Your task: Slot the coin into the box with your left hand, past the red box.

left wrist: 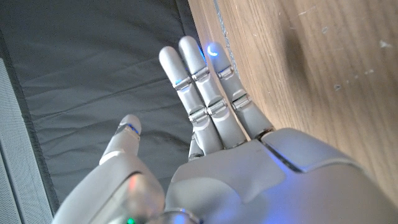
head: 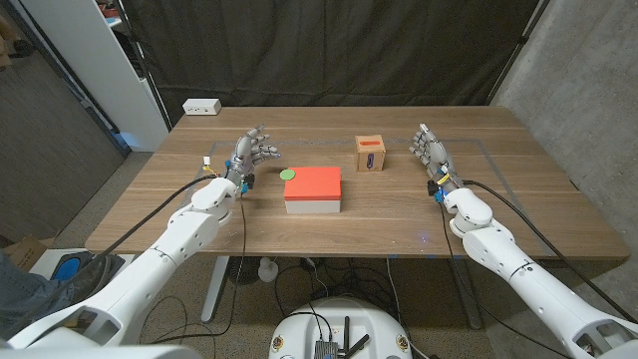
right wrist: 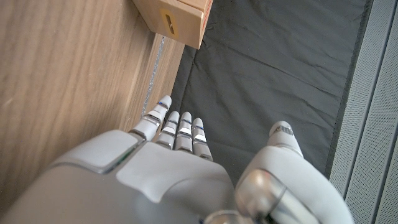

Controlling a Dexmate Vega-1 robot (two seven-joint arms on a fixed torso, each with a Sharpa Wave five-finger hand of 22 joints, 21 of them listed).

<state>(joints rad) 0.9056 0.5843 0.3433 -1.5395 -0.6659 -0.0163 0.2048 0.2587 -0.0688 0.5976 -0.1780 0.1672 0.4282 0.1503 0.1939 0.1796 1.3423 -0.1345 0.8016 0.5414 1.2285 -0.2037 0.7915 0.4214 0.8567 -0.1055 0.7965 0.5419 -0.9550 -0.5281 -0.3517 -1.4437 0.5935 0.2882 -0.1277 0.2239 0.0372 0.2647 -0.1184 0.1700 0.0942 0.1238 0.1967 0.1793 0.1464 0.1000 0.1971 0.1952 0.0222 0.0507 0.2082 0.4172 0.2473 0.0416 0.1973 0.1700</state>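
Note:
A green coin (head: 289, 174) lies on the lid at the far left corner of the red box (head: 313, 183). A small wooden box (head: 371, 154) with a slot in a red patch on its face stands to the right of the red box, farther back; its slotted side also appears in the right wrist view (right wrist: 174, 22). My left hand (head: 249, 155) stands on its edge left of the coin, fingers apart (left wrist: 205, 93), holding nothing. To the right of the wooden box my right hand (head: 430, 150) stands open too (right wrist: 177, 134).
A white power strip (head: 201, 106) lies at the table's far left corner. Black curtain hangs behind the table. Bare wood stretches in front of the red box and along the back edge.

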